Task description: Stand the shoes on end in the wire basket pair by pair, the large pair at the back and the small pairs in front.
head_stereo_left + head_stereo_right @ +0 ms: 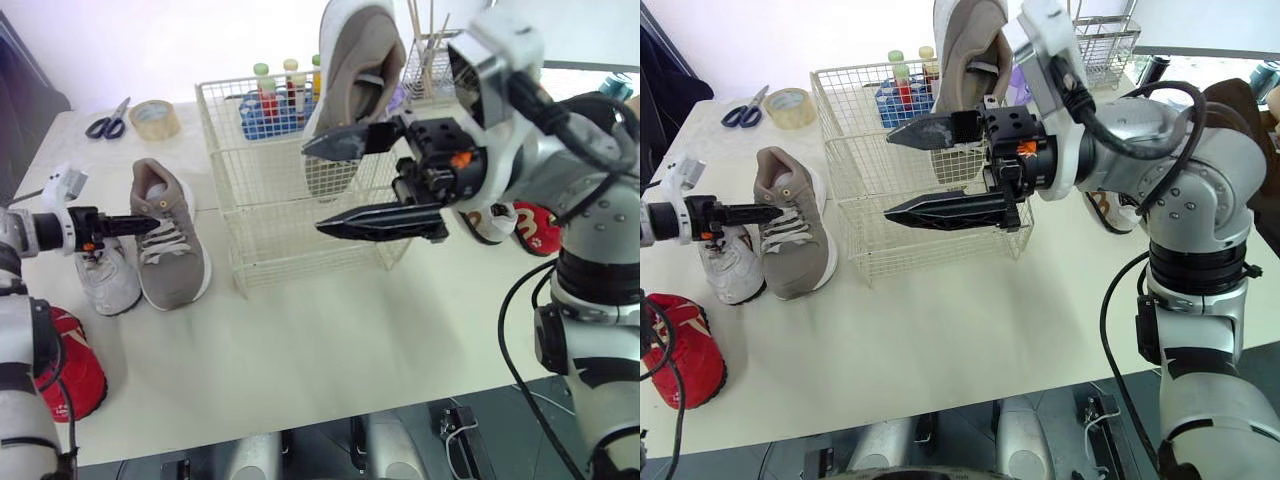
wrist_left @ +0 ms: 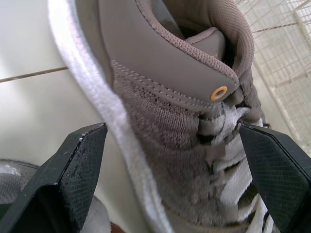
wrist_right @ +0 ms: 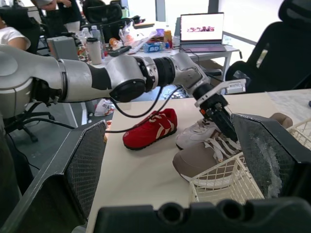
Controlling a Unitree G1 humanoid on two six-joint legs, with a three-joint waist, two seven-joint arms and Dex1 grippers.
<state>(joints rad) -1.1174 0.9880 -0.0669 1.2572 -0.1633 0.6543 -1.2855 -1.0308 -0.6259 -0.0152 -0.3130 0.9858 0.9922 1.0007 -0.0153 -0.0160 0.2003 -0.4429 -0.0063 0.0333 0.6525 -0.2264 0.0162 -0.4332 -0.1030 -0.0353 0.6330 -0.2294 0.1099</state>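
Basket (image 1: pixel 270 195) mid-desk (image 1: pixel 300 340), 1 big tan shoe (image 1: pixel 355 70) on end at its back. R gripper (image 1: pixel 312 188) spread wide, empty, hovers close by basket. L gripper (image 1: pixel 150 224) unclenched, fingers (image 2: pixel 73 174) straddling 2nd tan shoe (image 1: pixel 175 255) nr desk's left edge.

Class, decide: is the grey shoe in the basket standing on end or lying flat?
On end: the shoe rises well above the basket rim, its lower end down inside.

A pale table (image 1: pixel 330 360) spans the foreground, with dark floor (image 1: pixel 490 440) below its near edge. Beyond it, black office chairs (image 3: pixel 286 43) stand around a cluttered desk (image 3: pixel 204 49) carrying an open laptop (image 3: pixel 201 28). Bright daylight comes through the windows (image 3: pixel 233 14).
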